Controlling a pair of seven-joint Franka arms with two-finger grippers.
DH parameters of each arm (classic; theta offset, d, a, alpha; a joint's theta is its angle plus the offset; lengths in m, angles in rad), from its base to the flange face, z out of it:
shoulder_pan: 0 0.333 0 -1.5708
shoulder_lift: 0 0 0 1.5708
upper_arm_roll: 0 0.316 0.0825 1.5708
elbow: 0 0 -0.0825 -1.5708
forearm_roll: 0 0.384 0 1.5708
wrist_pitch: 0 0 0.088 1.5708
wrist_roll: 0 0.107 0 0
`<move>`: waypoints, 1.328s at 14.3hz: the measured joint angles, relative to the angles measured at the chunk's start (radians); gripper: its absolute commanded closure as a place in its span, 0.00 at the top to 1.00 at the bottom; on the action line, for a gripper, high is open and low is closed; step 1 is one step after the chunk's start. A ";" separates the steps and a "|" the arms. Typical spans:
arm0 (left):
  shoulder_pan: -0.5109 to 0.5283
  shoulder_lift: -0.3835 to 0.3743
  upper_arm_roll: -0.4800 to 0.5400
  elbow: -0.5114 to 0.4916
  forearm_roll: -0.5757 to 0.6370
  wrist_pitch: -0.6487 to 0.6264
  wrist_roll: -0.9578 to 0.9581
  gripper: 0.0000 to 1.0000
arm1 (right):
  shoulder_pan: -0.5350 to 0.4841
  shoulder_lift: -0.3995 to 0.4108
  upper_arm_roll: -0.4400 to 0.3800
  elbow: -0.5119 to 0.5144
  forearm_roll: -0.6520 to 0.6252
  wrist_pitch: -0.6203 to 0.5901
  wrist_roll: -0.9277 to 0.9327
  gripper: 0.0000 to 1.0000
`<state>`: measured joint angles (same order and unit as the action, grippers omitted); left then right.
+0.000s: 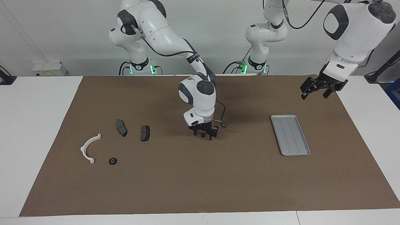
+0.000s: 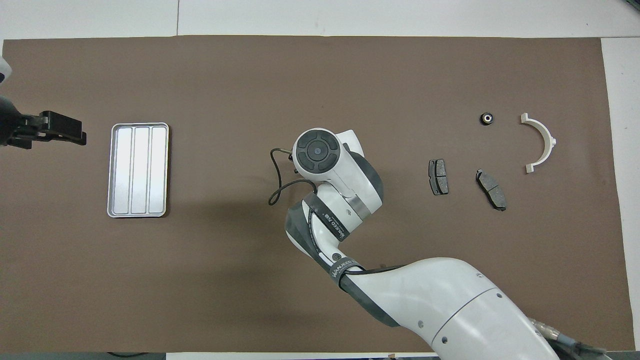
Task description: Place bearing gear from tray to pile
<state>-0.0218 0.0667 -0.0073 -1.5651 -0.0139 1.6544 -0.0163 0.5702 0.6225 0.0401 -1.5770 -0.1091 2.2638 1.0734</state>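
Note:
The silver-grey tray (image 1: pixel 290 135) lies toward the left arm's end of the table, and its ribbed floor holds nothing; it also shows in the overhead view (image 2: pixel 138 170). My right gripper (image 1: pixel 204 135) hangs low over the mat's middle, between tray and pile, open around a small black round part, the bearing gear (image 1: pixel 203 135). In the overhead view the wrist hides it. The pile lies toward the right arm's end: a white half-ring bracket (image 1: pixel 89 148), two dark brake pads (image 1: pixel 121 127) (image 1: pixel 145 133) and another small black bearing gear (image 1: pixel 112 161). My left gripper (image 1: pixel 315 90) waits open in the air beside the tray.
A brown mat (image 1: pixel 200 187) covers most of the white table. A thin cable (image 1: pixel 222 117) loops from the right wrist. The right arm's forearm (image 2: pixel 450 300) stretches over the mat's near part in the overhead view.

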 measured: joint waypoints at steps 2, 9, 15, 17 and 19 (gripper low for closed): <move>0.000 -0.003 0.000 0.000 0.000 -0.002 0.000 1.00 | 0.000 0.000 0.000 0.000 0.000 0.000 0.000 0.51; -0.003 -0.003 -0.002 0.001 0.000 -0.004 0.000 1.00 | -0.005 -0.009 -0.002 0.004 0.000 -0.002 0.000 0.00; -0.013 -0.003 0.000 0.001 0.000 -0.022 0.000 1.00 | -0.005 -0.008 -0.002 0.008 0.000 -0.017 0.000 0.00; -0.013 -0.003 0.001 0.001 0.000 -0.030 0.000 1.00 | -0.007 -0.008 -0.003 0.041 -0.001 -0.080 0.000 0.00; -0.013 -0.004 0.001 0.001 0.000 -0.042 0.000 1.00 | -0.022 -0.010 -0.004 0.093 -0.002 -0.156 -0.020 0.00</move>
<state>-0.0351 0.0629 -0.0062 -1.5641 -0.0139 1.6120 -0.0163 0.5481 0.6124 0.0366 -1.4837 -0.1110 2.1078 1.0532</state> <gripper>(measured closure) 0.000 0.784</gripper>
